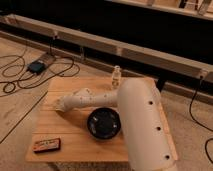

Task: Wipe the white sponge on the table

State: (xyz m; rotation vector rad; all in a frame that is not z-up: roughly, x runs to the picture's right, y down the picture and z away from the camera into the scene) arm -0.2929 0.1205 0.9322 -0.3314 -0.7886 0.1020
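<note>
Right now my arm [135, 117] reaches leftward across the table [75, 145], the thick white upper segment filling the right side of the view and the slimmer forearm stretching toward the table's left edge. My gripper [59, 106] sits at the end of that forearm, low over the planks near the left edge. I cannot tell its state from this angle, and I cannot make out the white sponge anywhere; if it is there, it is hidden at or under my wrist.

Just in front of my forearm stands a black bowl [104, 124], near the middle of the tabletop. A small dark flat packet [47, 145] lies near the front left corner; it carries a light label, but the writing is unreadable. A small pale bottle [116, 76] stands upright at the far edge. Off the table, cables [20, 82] and a dark box [36, 66] lie on the floor to the left.
</note>
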